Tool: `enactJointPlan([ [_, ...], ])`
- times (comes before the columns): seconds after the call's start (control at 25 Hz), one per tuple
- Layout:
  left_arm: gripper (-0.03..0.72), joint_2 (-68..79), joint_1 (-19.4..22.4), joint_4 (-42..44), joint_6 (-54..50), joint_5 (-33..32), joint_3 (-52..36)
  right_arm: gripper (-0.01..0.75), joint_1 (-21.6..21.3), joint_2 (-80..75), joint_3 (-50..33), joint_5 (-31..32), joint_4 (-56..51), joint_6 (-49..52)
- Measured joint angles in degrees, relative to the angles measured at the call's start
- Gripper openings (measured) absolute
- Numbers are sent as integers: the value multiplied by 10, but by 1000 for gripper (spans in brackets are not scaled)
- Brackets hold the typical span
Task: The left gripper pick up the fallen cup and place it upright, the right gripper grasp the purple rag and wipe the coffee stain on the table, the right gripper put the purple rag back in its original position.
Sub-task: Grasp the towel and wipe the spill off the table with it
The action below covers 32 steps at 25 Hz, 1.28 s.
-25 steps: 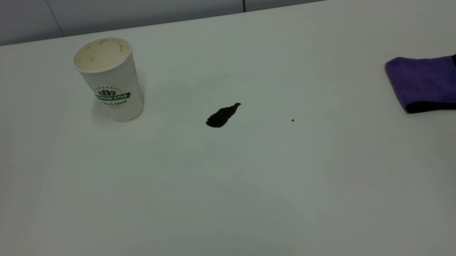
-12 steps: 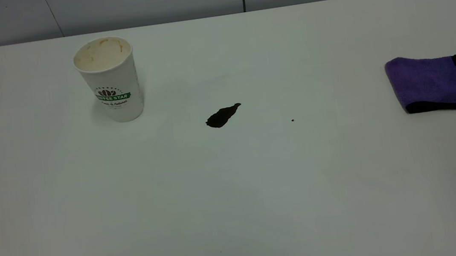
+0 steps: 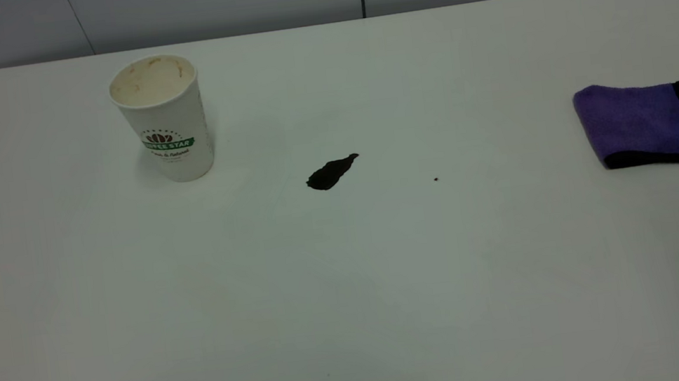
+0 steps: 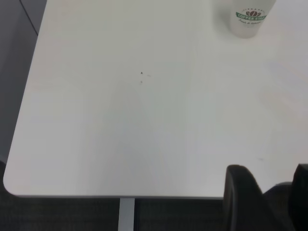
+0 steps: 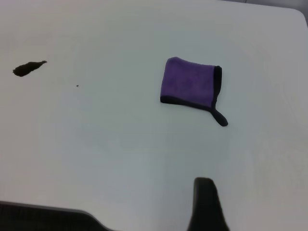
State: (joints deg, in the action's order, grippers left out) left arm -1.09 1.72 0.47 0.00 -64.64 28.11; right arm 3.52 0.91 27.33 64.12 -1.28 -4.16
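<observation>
1. Nearest me, my left gripper hangs back over the table's near edge, well clear of everything. Two dark fingers show with a gap between them, so it stands spread and holds nothing.
2. My right gripper shows only one dark finger at the frame edge, so I cannot tell whether it is spread or closed. It hovers short of the purple rag, not touching it.
3. Farther out on the table, the coffee stain lies near the middle, unwiped, between cup and rag and well apart from both. A tiny dark speck sits toward the rag side.
4. Farthest, the cup stands upright on the left, so I judge my left gripper's part done and the rag grasp the step in hand.
5. To do it well, I would come down over the rag's folded purple body, not the thin black tail, and pinch through both layers so it does not unfold on the way to the stain.
</observation>
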Motion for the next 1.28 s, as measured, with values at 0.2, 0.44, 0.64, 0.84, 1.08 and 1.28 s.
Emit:
enactJointPlan([
  [0.2, 275, 0, 0, -5, 11, 2, 0, 551, 0, 0, 0, 0, 0, 0],
  [0.44, 275, 0, 0, -5, 12, 3, 0, 551, 0, 0, 0, 0, 0, 0],
  [0.64, 275, 0, 0, -8, 11, 3, 0, 551, 0, 0, 0, 0, 0, 0],
  [0.84, 275, 0, 0, -8, 11, 3, 0, 551, 0, 0, 0, 0, 0, 0],
  [1.08, 275, 0, 0, -8, 11, 3, 0, 552, 0, -3, 6, -8, 0, 7],
  [1.28, 275, 0, 0, -8, 11, 3, 0, 617, 0, -146, 59, -92, 17, 21],
])
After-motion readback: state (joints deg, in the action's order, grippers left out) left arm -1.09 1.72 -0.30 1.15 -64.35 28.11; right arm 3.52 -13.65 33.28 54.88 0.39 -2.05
